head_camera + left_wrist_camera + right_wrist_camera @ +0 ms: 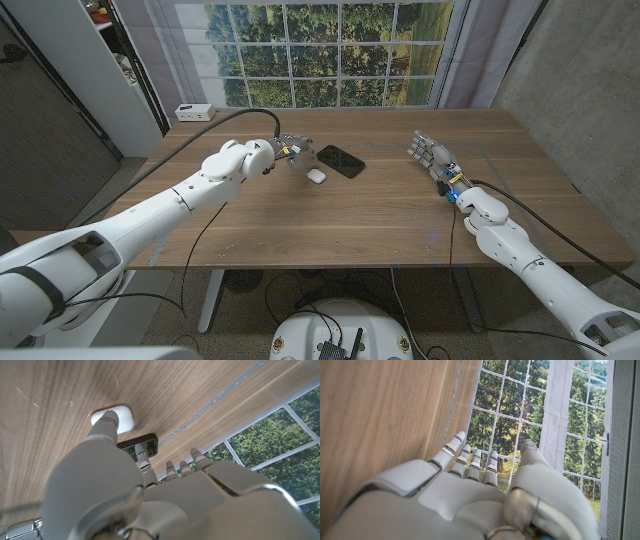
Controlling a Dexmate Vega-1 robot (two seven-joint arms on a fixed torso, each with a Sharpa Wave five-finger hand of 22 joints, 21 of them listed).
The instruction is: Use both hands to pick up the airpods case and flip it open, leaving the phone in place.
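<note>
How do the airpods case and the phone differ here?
The airpods case is white, small and rounded; the phone is black, flat and larger. The left hand reaches over the case, a fingertip at it; the phone lies untouched beyond. Both rest on the table.

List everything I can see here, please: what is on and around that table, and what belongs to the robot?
small white rounded airpods case: one, white, on the table just ahead of the left hand, near the phone.
flat black rectangular phone: one, black, lying on the table, beside the case.
brown wooden table: one, brown.
small white box: one, white, far left corner of the table.
large gridded window: one, green trees outside, behind the table.
left hand: one, grey-white, at the case, a fingertip reaching it.
right hand: one, grey-white, fingers apart, holding nothing.
</note>
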